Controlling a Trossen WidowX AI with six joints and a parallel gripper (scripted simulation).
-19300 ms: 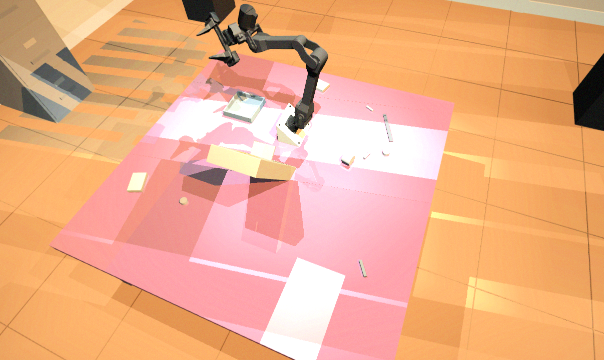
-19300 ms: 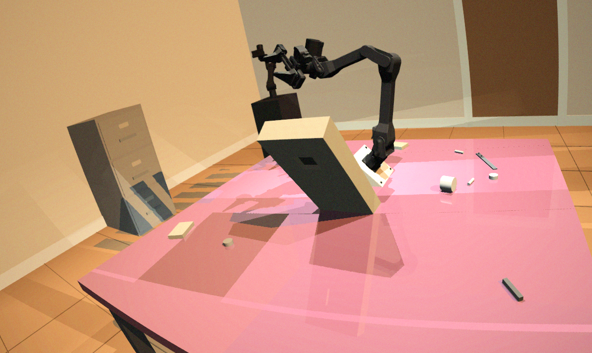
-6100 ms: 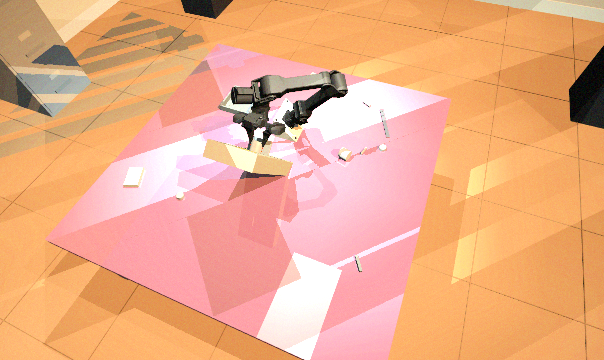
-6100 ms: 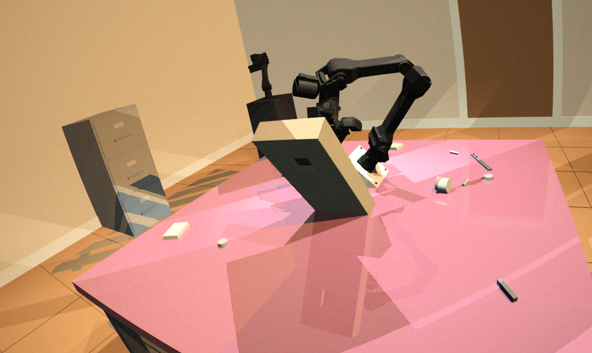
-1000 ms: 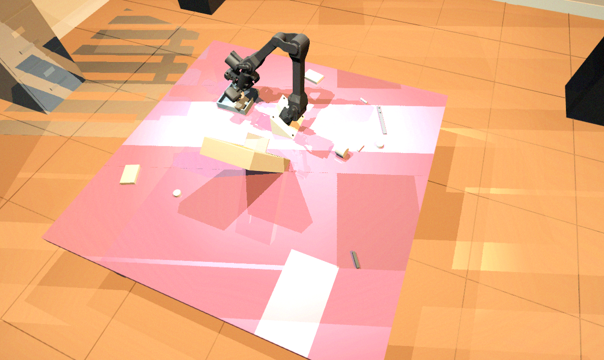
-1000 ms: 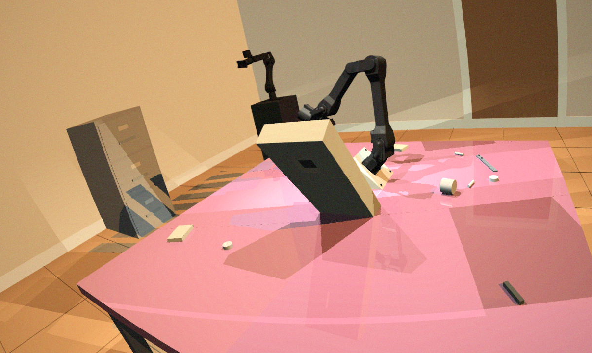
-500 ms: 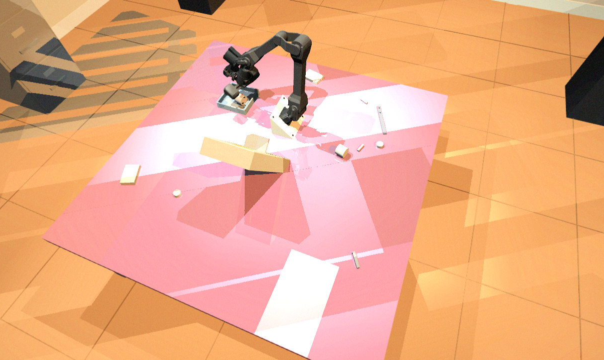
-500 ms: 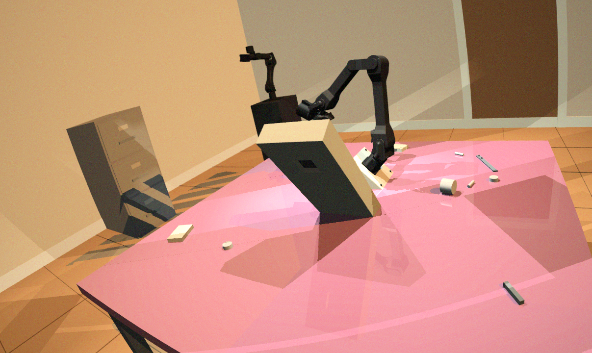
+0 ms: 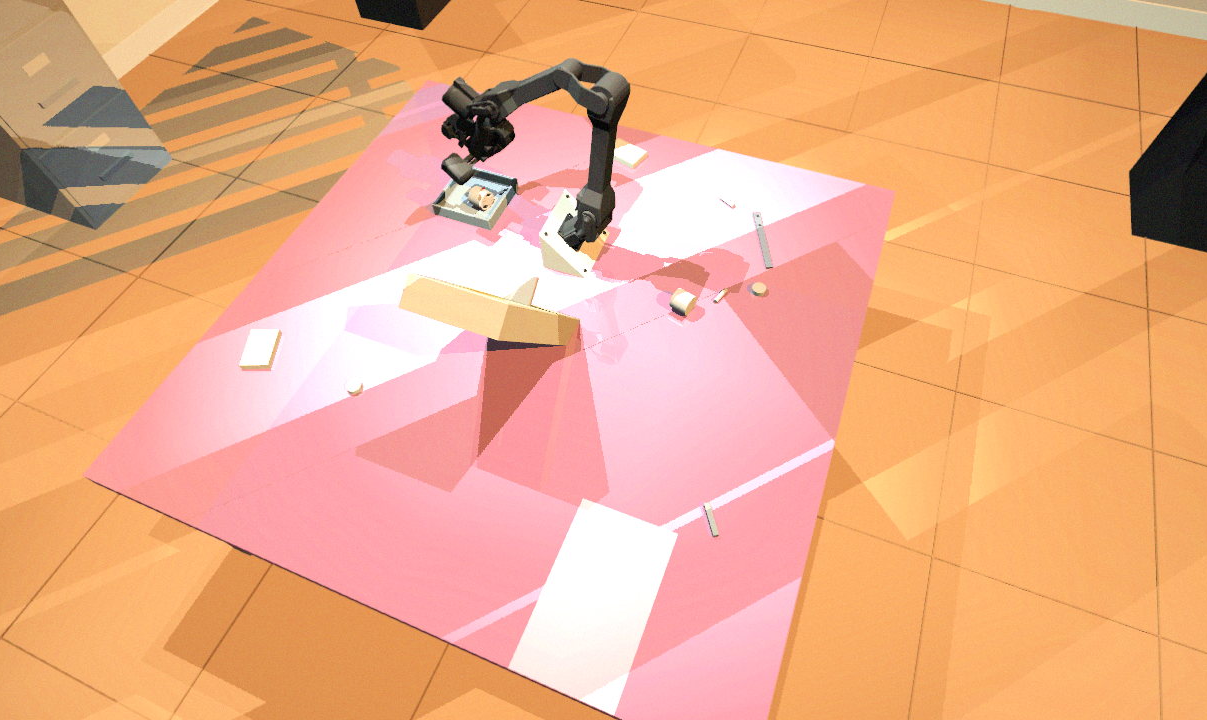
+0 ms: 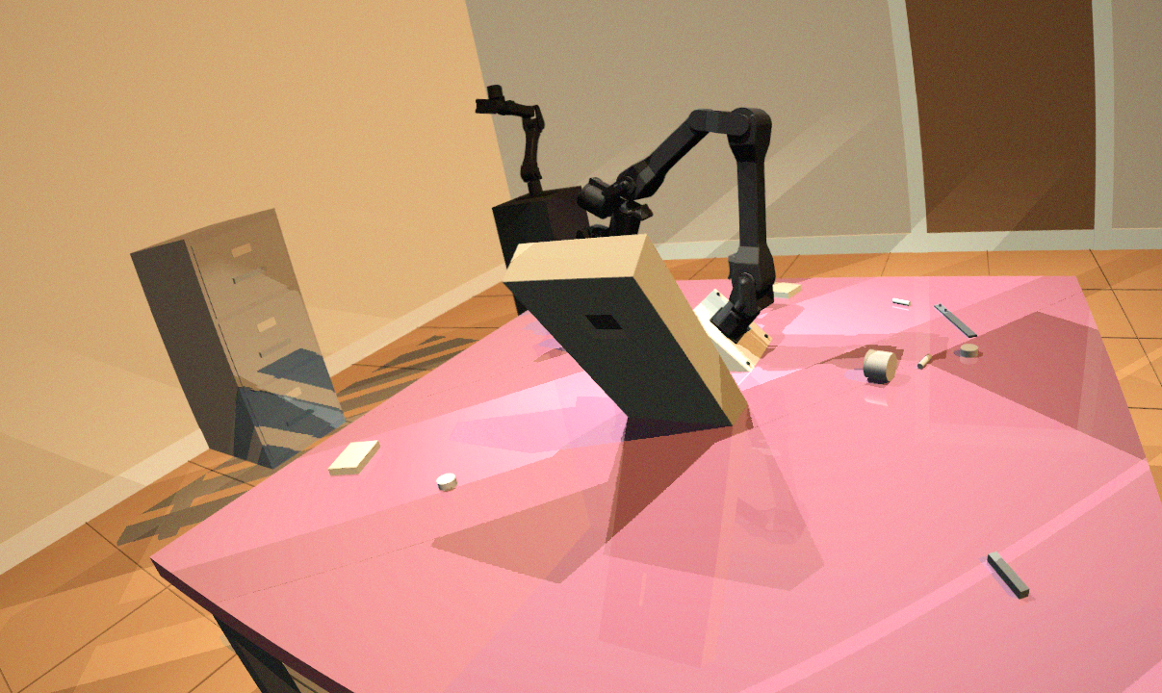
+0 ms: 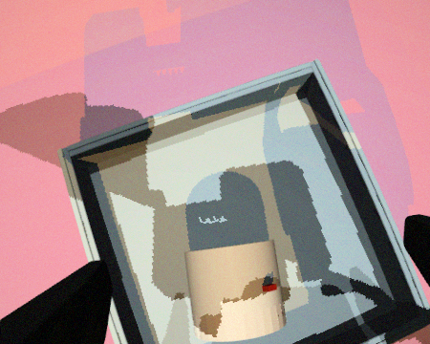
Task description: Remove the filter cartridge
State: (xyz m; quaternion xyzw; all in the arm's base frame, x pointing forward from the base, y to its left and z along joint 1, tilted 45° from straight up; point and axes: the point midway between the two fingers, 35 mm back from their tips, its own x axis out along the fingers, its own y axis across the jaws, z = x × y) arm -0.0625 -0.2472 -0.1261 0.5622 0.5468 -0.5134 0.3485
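In tray [image 9: 457, 214] [image 11: 200, 98], cartridge [image 9: 479, 197] [image 11: 234, 287] on its side, tool [image 9: 475, 161] [image 11: 260, 254] open o'head.

Tan wall [image 10: 214, 112], brown door panel [image 10: 1000, 112], orange tiled floor [image 9: 1037, 402] [image 10: 33, 637] (sunlight streaking across), drawered cabinet [image 9: 48, 98] [image 10: 252, 327] near wall.

Top view: cartridge [image 9: 479, 197] [image 11: 234, 291] lies in tray [image 9: 468, 217] [image 11: 191, 106], on the tabletop [image 9: 338, 501] [image 10: 498, 620] [image 11: 24, 205]. Base [image 9: 564, 257] [image 10: 722, 346] stands right of tray; panel [image 9: 482, 308] [image 10: 619, 353] before both. Right of base, left to right: drum [image 9: 682, 302] [image 10: 879, 366], peg [image 9: 721, 295] [image 10: 924, 361], disc [image 9: 758, 289] [image 10: 968, 350]; strip [image 9: 763, 240] [image 10: 955, 320] behind disc. Left of panel: block [image 9: 261, 349] [image 10: 353, 457], with puck [image 9: 354, 387] [image 10: 447, 481] to block's right, slightly in front.
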